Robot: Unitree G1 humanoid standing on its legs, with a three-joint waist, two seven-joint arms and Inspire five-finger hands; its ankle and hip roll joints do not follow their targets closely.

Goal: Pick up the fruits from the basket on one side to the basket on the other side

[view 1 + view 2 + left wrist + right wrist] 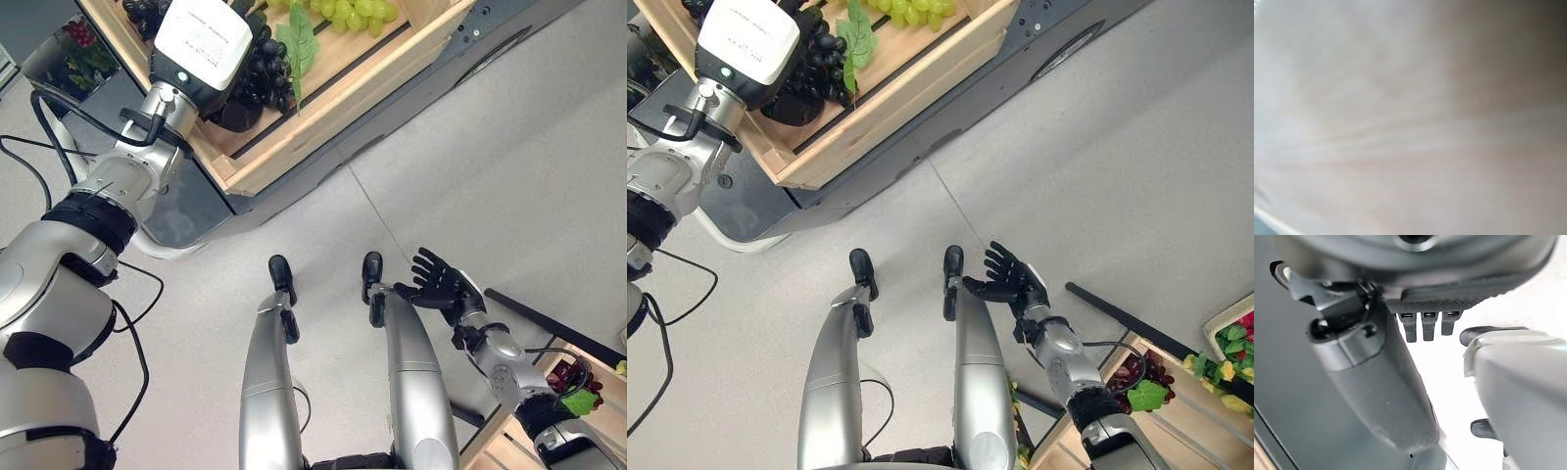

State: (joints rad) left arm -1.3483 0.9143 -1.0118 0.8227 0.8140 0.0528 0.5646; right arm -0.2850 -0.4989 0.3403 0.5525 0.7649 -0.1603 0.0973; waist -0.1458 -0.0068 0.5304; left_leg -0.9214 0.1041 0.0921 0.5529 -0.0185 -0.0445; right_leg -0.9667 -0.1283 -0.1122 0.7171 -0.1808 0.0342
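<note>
A wooden crate at the upper left holds a dark grape bunch with a green leaf and green grapes. My left hand is down inside this crate against the dark grapes, under its white wrist box. A second wooden crate at the lower right holds dark red grapes with a green leaf. My right hand hangs low over the floor beside that crate, open, its fingers straight and holding nothing.
The left crate rests on a dark grey platform with a rounded base. Another dark bunch lies at the crate's far end. Red and green produce sits beyond the platform. A black bar runs along the floor near the right crate.
</note>
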